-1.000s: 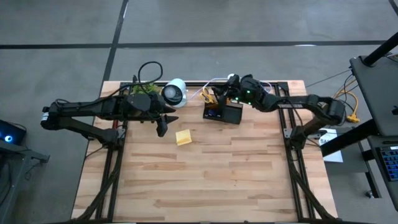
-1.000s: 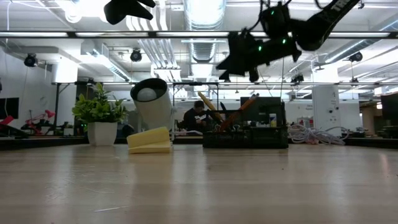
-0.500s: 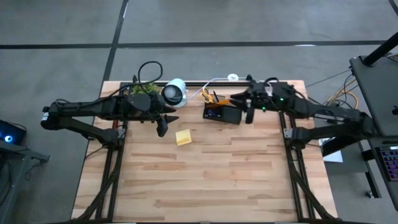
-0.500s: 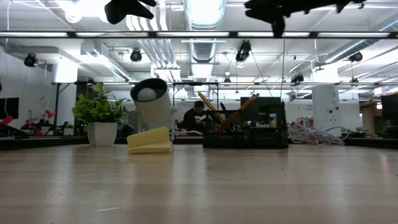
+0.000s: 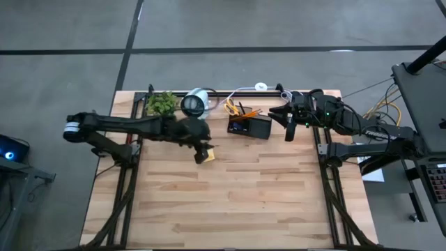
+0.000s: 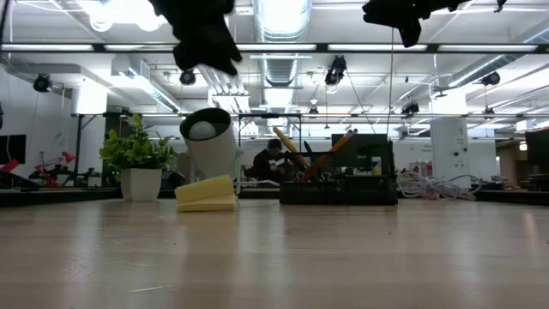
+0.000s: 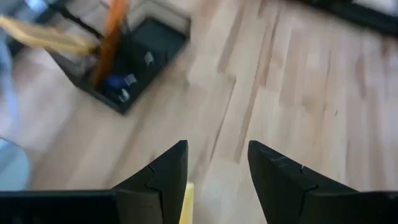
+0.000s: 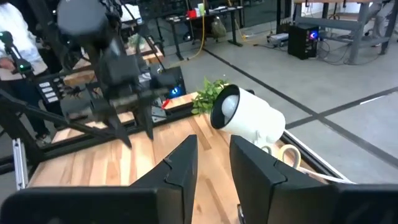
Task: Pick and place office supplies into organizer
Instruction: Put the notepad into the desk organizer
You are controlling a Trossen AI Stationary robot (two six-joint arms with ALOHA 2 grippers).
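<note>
The yellow sticky-note pad (image 5: 208,156) lies flat on the table, left of the black organizer (image 5: 249,126). Orange pencils and yellow-handled scissors (image 5: 237,108) stick up out of the organizer's back section. My left gripper (image 5: 203,148) hangs open above the pad, slanting down; in the left wrist view an edge of the pad (image 7: 187,202) shows between its fingers, which do not touch it. My right gripper (image 5: 288,132) is high up, right of the organizer, nearly level. It is open by a narrow gap (image 8: 213,140) with nothing in it.
A white round lamp-like device (image 5: 196,104) and a green potted plant (image 5: 161,103) stand at the far edge, left of the organizer. A white cable (image 5: 244,88) runs behind it. The near half of the table (image 5: 230,202) is bare wood.
My left gripper has gone toward the table's right edge and down, tipping forward, and now hangs over the sticky-note pad. My right gripper has risen from over the organizer and drawn back toward the table's right edge, levelling out. The pad and organizer have stayed put.
</note>
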